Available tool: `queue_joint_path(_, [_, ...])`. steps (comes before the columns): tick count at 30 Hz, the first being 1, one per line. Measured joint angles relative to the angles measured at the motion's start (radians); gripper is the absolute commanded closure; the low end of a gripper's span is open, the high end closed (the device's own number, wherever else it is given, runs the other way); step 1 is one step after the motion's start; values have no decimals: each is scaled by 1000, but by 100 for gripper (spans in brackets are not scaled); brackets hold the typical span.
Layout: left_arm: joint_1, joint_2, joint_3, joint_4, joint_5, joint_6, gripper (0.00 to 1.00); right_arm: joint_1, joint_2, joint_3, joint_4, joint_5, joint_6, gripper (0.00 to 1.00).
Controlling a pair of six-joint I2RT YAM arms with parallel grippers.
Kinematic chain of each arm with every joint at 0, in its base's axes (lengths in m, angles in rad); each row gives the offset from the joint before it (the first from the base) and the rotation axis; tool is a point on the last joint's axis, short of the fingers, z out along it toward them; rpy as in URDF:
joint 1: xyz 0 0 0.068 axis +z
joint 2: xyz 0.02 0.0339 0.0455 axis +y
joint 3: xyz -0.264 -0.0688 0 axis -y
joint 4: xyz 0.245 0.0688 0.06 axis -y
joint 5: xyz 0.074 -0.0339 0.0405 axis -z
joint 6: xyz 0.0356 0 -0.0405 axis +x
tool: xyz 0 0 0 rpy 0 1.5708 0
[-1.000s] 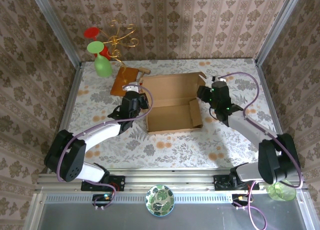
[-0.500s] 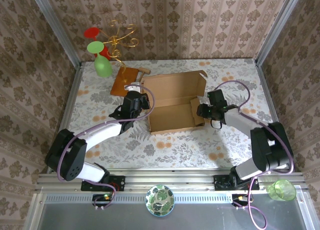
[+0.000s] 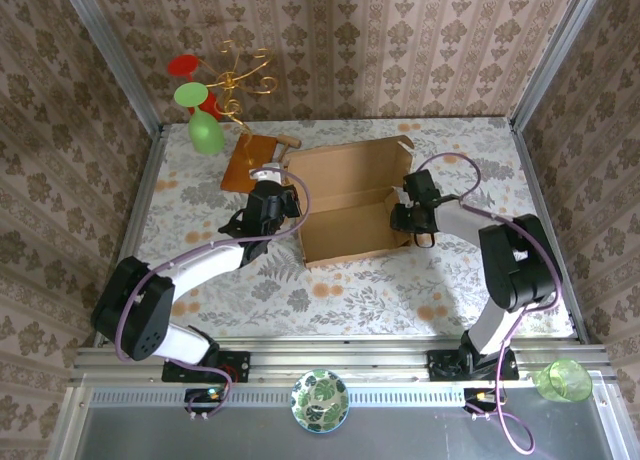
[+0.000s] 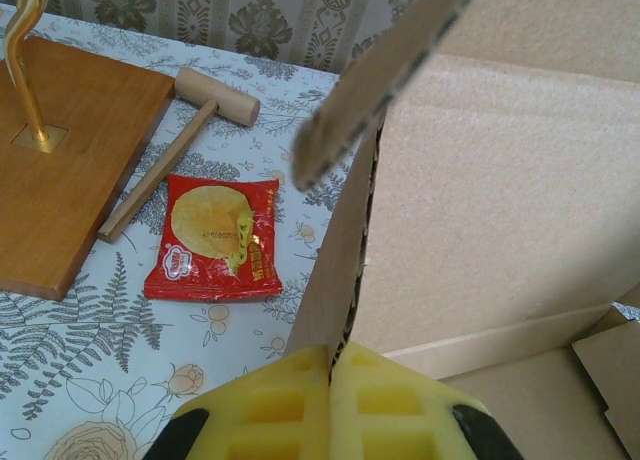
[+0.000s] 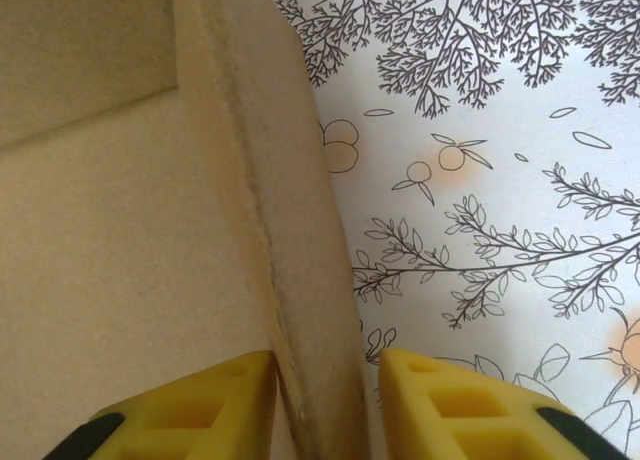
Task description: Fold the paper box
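Observation:
The paper box (image 3: 345,185) lies open in the middle of the table, its lid panel tilted up at the back. My left gripper (image 3: 283,195) is shut on the box's left side wall; in the left wrist view the yellow pads (image 4: 270,410) pinch the cardboard edge of the box (image 4: 500,200). My right gripper (image 3: 403,218) sits low at the box's right side wall. In the right wrist view the right gripper (image 5: 325,365) straddles that wall of the box (image 5: 120,230): the left pad touches it and a small gap shows at the right pad.
A wooden board (image 3: 248,160) with a gold stand (image 3: 238,80) and hanging green and red glasses is at the back left. A wooden mallet (image 4: 190,130) and a red snack packet (image 4: 215,238) lie left of the box. A green cup (image 3: 562,380) and a patterned bowl (image 3: 320,400) sit on the front rail.
My right gripper came down and left from beside the box's back right corner onto the right side wall, jaws narrowing. The lid panel tilted up a little. The left gripper has held still.

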Motion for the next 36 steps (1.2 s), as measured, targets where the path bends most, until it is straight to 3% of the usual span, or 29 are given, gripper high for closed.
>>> queue_joint_path(12, [1,11,11,-3,0,0,100,99,91,167,-243,230,-23,82])
queue_joint_path(27, [1,13,11,-4,-1,0,100,182,146,248,-364,404,-39,100])
queue_joint_path(30, [1,13,11,-4,0,0,100,186,156,249,-366,407,-39,98])
queue_joint_path(36, [1,13,11,-8,-1,0,100,186,156,245,-359,389,-34,82])
